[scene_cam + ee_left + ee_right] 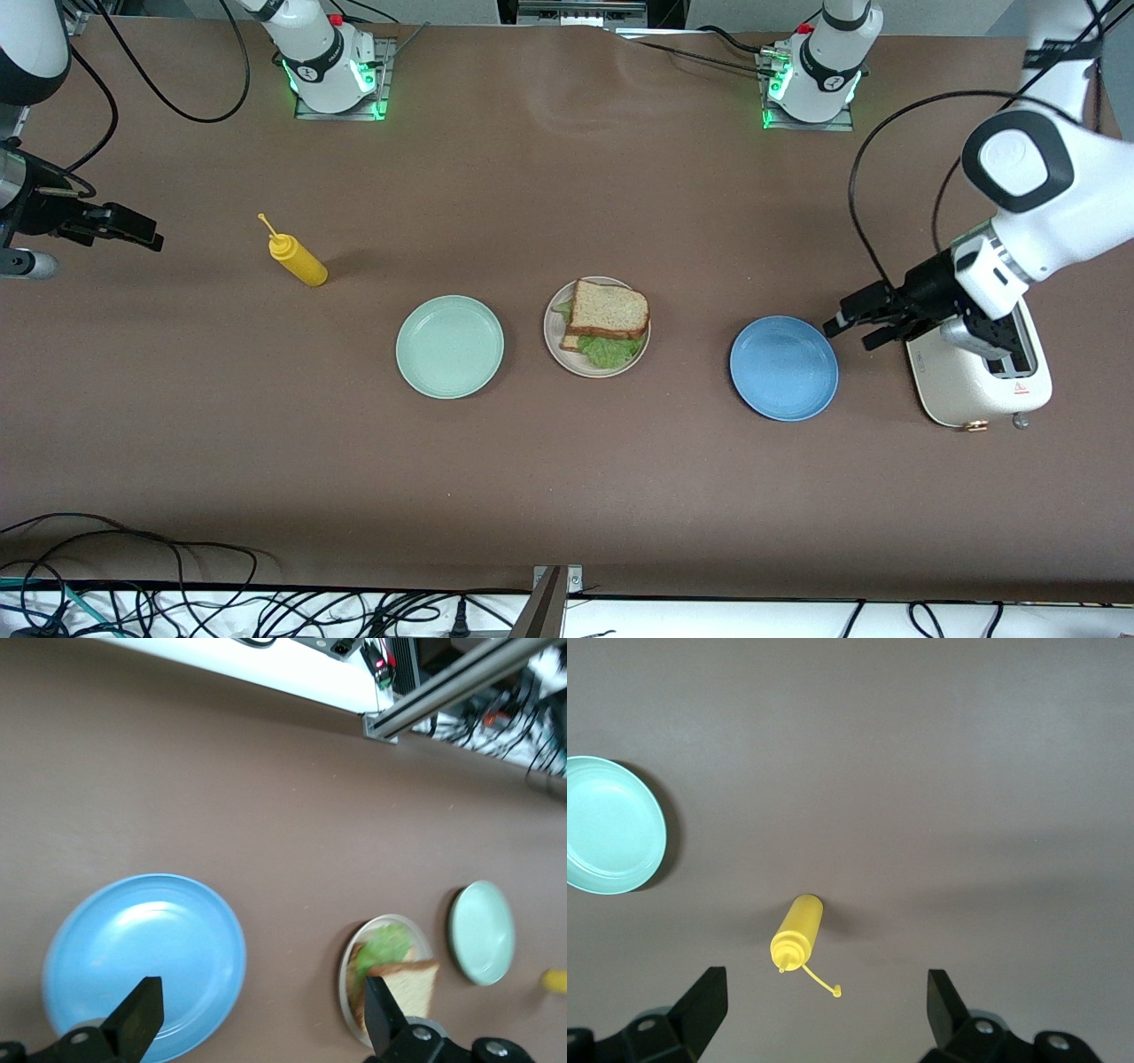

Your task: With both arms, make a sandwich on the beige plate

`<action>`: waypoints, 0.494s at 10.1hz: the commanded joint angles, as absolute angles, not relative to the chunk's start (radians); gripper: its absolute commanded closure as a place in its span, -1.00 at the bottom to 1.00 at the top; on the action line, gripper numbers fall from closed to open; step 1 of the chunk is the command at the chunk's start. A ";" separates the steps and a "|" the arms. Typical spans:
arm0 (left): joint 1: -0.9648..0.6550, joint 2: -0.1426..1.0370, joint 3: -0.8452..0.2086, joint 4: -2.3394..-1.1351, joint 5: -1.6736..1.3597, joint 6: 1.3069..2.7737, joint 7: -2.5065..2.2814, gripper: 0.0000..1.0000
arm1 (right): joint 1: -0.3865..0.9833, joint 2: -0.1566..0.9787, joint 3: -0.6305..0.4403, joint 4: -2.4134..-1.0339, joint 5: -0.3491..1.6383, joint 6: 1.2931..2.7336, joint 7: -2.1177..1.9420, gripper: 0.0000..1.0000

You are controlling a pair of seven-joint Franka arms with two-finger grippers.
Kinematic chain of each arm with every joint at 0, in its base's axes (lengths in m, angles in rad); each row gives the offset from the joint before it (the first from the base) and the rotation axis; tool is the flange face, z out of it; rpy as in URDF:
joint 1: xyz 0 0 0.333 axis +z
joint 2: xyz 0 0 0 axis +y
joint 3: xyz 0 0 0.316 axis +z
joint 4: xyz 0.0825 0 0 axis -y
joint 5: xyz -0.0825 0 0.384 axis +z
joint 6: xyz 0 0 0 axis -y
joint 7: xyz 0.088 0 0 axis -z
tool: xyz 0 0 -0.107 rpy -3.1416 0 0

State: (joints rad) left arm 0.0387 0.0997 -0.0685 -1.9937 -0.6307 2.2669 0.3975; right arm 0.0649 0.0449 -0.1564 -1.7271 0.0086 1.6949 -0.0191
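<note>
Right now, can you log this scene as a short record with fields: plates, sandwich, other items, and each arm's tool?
beige plate: middle of the three plates, holds the sandwich
sandwich: bread on top, lettuce sticking out toward the front camera
mint green plate: bare, toward the right arm's end
blue plate: bare, toward the left arm's end
yellow squeeze bottle: standing on the table
toaster: beside the blue plate
left tool: open, holding nothing, between blue plate and toaster
right tool: open, holding nothing, at table edge

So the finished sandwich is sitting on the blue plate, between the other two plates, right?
Not quite. The sandwich sits on the beige plate, which lies between the mint green plate and the blue plate. The front view shows it.
</note>
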 commanded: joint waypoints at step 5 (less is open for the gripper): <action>0.049 -0.072 -0.009 -1.760 -0.097 1.790 0.400 -1.00 | 0.075 0.034 -0.170 -1.718 -0.003 1.663 -0.034 -1.00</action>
